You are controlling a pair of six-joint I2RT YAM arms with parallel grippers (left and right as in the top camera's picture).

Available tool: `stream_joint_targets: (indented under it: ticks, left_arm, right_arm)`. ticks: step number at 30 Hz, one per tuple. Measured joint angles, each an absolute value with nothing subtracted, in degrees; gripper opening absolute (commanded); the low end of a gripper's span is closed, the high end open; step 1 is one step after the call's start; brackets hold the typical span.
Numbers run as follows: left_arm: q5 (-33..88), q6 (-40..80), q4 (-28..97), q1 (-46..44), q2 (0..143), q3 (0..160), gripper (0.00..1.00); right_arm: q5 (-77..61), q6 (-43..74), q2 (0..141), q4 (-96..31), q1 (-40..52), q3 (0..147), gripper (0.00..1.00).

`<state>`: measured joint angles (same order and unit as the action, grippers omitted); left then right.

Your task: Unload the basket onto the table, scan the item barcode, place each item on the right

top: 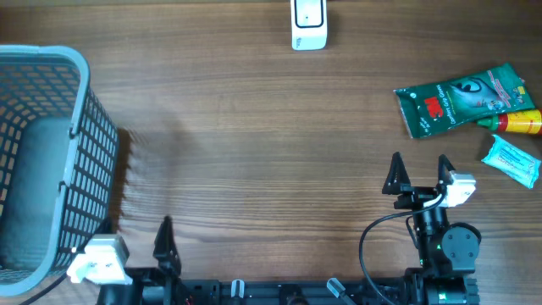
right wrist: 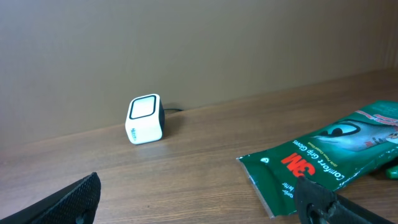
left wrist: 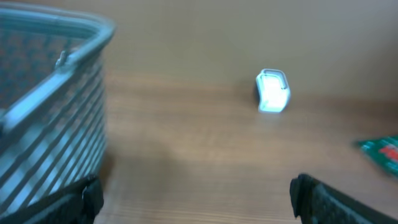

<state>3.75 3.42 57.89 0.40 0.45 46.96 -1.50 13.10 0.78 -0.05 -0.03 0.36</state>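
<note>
Overhead view of a wooden table (top: 254, 152). At the lower right, the right gripper (top: 419, 165) has its two fingers spread wide apart and holds nothing. At the lower left, the left gripper (left wrist: 196, 193) is likewise spread and empty. The likely item to scan, a flat green packet (top: 461, 99), lies at the right of the frame, just above the right gripper. The small white scanner (top: 308, 24) stands at the top centre, well apart from it. No barcode is visible on the packet's upper face, so it may be underneath, and the scan could fail unless the packet is turned. The packet lies flat, so the fingers may slide over it or only crumple an edge. A red and yellow tube (top: 517, 123) touches its lower right corner and could be dragged along, and a pale blue sachet (top: 511, 159) sits near. The grey basket (top: 76, 135) stands hard against the left gripper, so a swing there may knock it. The middle of the table offers bare room between packet and scanner.
</note>
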Motion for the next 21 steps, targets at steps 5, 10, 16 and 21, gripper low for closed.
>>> stream_joint_targets:
  ticks: [5, 10, 16, 21]
  left_arm:
    - [15.5, 4.0, 21.3, 3.3, 0.2, 34.7, 1.00]
    - [15.6, 4.4, 3.4, 3.4, 0.5, 15.0, 1.00]
    - [9.6, 4.5, 2.8, 4.6, 0.5, 4.8, 1.00]
    - [5.4, 4.0, 3.1, 4.7, 0.5, 1.1, 1.00]
  right_arm:
    - [-1.5, 13.1, 0.8, -0.1, 0.0, 0.4, 1.00]
    - [-1.5, 13.1, 0.8, 0.0, 0.0, 0.4, 1.00]
    - [-1.5, 13.1, 0.8, -0.1, 0.0, 0.4, 1.00]
    - [-1.5, 13.1, 0.8, 0.0, 0.0, 0.4, 1.00]
